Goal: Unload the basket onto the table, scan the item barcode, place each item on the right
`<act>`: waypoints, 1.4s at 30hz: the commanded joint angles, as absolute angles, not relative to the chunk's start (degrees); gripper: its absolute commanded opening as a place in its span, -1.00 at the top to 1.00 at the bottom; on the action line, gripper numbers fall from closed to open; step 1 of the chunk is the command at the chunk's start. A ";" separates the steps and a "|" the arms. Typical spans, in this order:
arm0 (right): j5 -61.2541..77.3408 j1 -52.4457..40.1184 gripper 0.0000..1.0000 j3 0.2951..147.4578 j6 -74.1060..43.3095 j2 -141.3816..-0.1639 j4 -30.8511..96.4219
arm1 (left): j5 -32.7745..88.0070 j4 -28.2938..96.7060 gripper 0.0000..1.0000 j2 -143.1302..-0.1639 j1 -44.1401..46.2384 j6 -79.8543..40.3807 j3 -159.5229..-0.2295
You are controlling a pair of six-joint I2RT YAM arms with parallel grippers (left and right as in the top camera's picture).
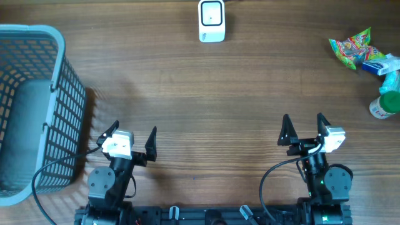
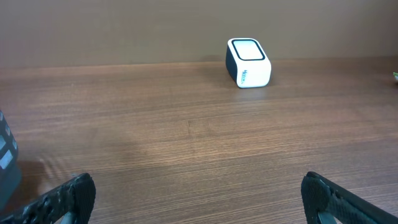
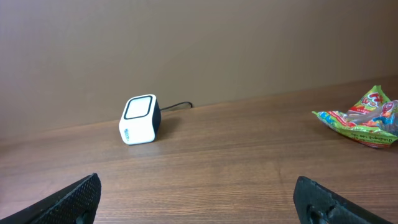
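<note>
A white barcode scanner (image 1: 212, 20) with a dark face stands at the table's far edge, also seen as the scanner (image 2: 248, 63) in the left wrist view and the scanner (image 3: 140, 119) in the right wrist view. Items lie at the far right: a colourful snack bag (image 1: 351, 48), a blue-and-white tube (image 1: 379, 65) and a green-capped bottle (image 1: 386, 104). The snack bag (image 3: 362, 118) shows in the right wrist view. My left gripper (image 1: 131, 132) and right gripper (image 1: 304, 120) sit near the front edge, both open and empty, far from the items.
A grey-blue mesh basket (image 1: 31, 112) stands at the left edge, close beside my left arm. A black cable runs from the scanner off the far edge. Bare wood tabletop (image 1: 206, 106) spans the middle.
</note>
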State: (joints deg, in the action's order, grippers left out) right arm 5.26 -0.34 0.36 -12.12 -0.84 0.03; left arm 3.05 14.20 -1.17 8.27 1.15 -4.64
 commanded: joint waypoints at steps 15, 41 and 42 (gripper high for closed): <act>4.25 -0.69 -1.00 0.30 -11.60 -0.58 -0.14 | -0.51 4.43 -1.00 -0.40 5.54 4.25 -0.32; 4.34 -0.69 -0.99 0.30 4.60 -1.02 -0.16 | 0.38 4.25 -1.00 -0.21 3.95 3.84 -0.32; 4.08 -0.69 -1.00 0.30 4.54 -1.02 -0.14 | 0.38 4.25 -1.00 -0.21 3.95 3.84 -0.32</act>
